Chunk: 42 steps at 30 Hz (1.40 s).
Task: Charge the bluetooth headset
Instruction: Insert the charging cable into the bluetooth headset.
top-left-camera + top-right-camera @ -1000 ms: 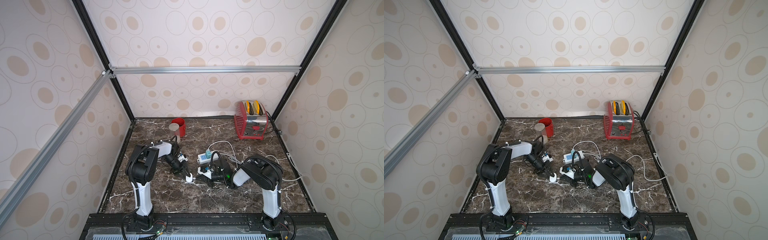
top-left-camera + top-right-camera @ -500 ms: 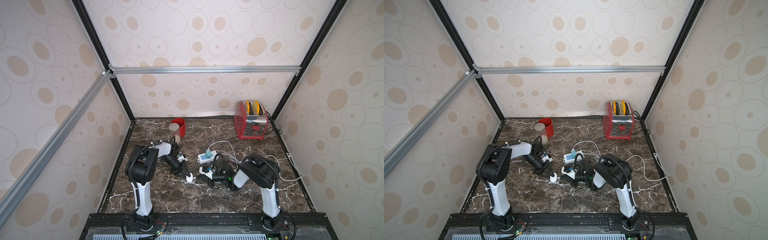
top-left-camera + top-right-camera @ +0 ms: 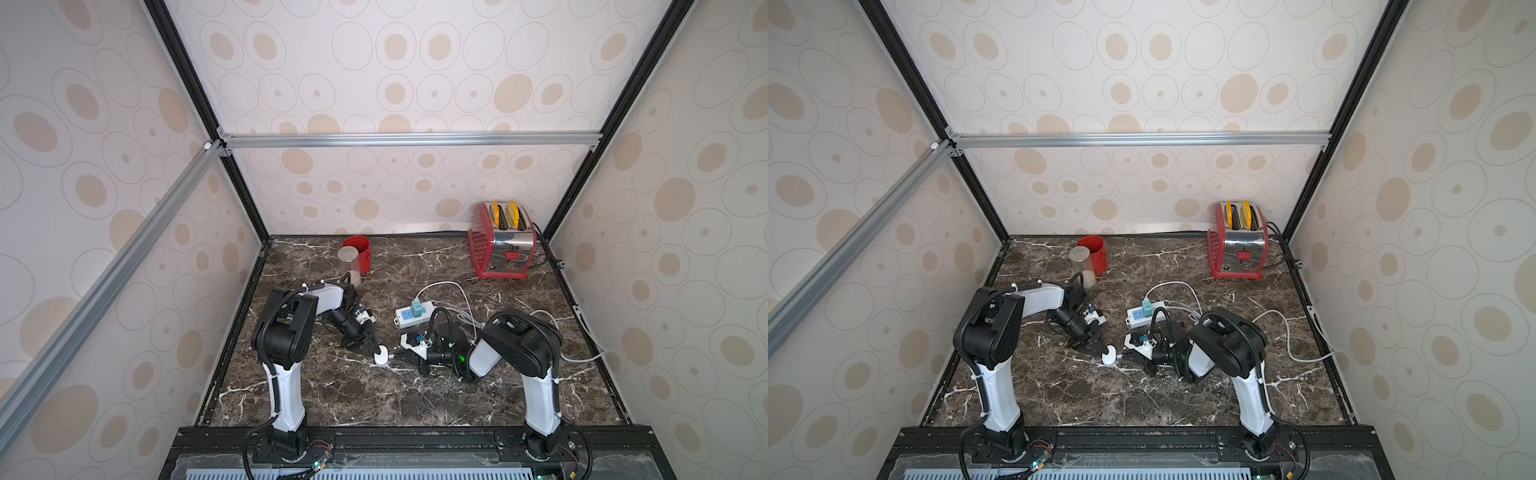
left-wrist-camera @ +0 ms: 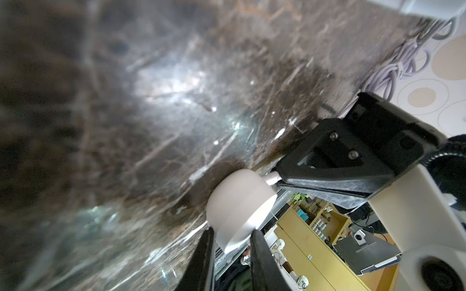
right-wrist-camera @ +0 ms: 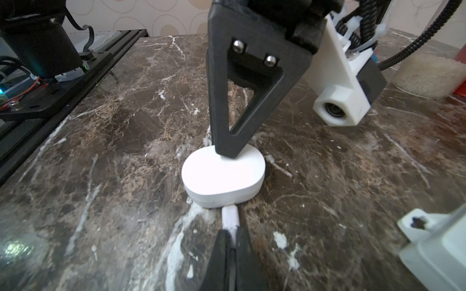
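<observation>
1. Position: the bluetooth headset [image 5: 223, 173] is held just off the counter [image 5: 113, 131], between the two arms and nearer the front than the power strip [image 3: 405, 319].
2. Left pincer [image 4: 232, 241]: narrow, its fingers [image 4: 204, 259] set against either side of the case, on the end turned away from the right arm.
3. Right pincer [image 5: 232, 239]: clamped on the white cable plug [image 5: 230, 216], whose tip meets the case's rim. Whether the plug is seated I cannot tell.
4. Power strip: a teal charger [image 3: 415, 308] sits in it.
</observation>
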Each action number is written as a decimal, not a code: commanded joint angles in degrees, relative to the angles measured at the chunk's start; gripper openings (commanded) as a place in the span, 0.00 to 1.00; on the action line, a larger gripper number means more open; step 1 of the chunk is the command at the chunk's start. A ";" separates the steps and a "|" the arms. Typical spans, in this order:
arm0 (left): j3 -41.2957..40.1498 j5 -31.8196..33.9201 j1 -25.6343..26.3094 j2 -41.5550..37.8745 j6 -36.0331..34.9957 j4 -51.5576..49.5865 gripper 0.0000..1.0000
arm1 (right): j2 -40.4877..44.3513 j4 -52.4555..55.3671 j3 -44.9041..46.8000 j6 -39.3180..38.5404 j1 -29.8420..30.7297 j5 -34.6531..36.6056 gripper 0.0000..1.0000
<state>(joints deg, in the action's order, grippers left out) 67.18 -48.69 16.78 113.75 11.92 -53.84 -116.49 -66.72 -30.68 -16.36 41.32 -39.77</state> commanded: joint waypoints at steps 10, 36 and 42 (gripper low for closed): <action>-2.14 5.73 2.16 3.84 3.10 7.07 0.19 | 1.79 8.86 0.22 -4.36 0.78 0.29 0.00; -4.60 5.72 3.70 3.05 9.90 13.54 0.16 | 0.82 -2.30 2.39 -1.21 4.21 3.94 0.00; -3.51 8.86 3.60 1.35 7.81 10.10 0.17 | 1.81 -4.68 4.77 -0.43 3.96 7.34 0.01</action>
<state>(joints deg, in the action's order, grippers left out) 64.69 -51.22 17.56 112.36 19.66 -49.87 -114.24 -70.02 -25.87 -16.78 43.13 -33.43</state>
